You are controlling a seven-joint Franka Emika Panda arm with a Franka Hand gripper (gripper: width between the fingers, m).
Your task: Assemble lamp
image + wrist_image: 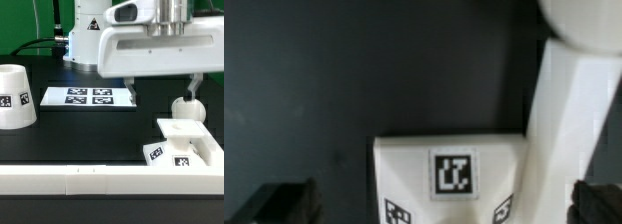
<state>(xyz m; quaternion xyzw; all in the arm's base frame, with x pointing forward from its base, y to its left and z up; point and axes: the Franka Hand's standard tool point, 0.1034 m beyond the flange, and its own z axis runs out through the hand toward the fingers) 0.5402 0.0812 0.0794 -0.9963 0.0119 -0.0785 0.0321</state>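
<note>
The square white lamp base lies by the rail's corner on the exterior view's right, tags on its near side. The round-headed bulb stands just behind it. The tapered shade stands at the far left. My gripper hangs open and empty above the base, one finger well in front of the bulb. In the wrist view the base sits between the two dark fingertips, with my gripper held wide around it, not touching. A rounded white shape at the edge may be the bulb.
The marker board lies flat between the shade and the gripper. A long white rail runs along the front and turns up beside the base on the right. The table top is black.
</note>
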